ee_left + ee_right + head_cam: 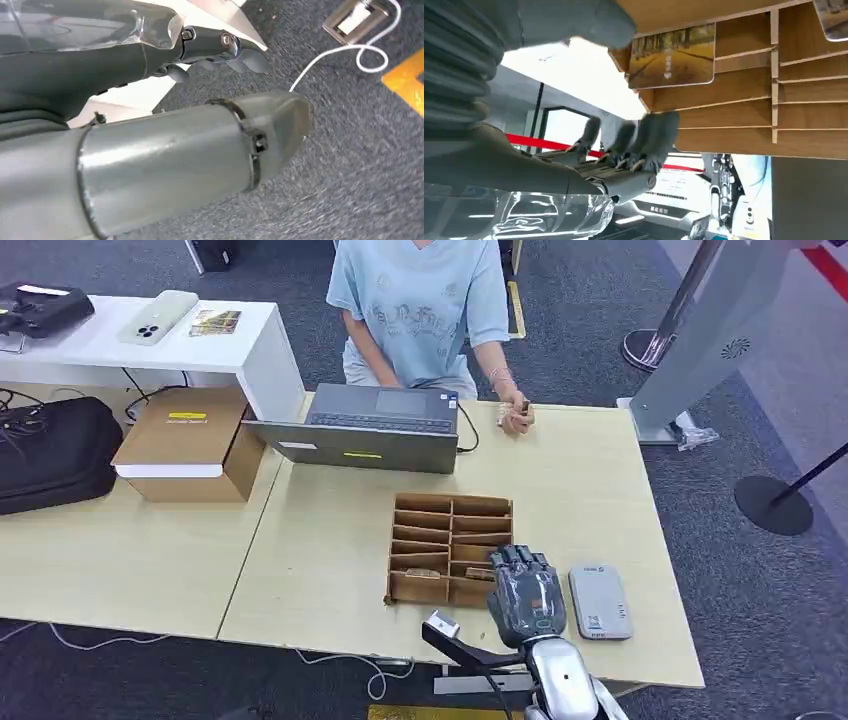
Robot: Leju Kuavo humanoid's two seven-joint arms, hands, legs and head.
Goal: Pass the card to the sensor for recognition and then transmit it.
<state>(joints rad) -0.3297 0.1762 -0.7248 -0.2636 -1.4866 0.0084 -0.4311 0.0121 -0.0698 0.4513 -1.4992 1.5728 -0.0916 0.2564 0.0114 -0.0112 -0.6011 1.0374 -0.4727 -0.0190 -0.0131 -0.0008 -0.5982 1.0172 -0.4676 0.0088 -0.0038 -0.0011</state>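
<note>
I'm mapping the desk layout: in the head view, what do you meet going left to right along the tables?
Black bag → brown cardboard box → open grey laptop → wooden divided card organizer → robot's grey right hand → flat grey card sensor.

dark grey carpet floor (760,570); light wood table (600,480) centred; white side table (250,345) at 11 o'clock; stanchion base (772,504) at 3 o'clock.
</note>
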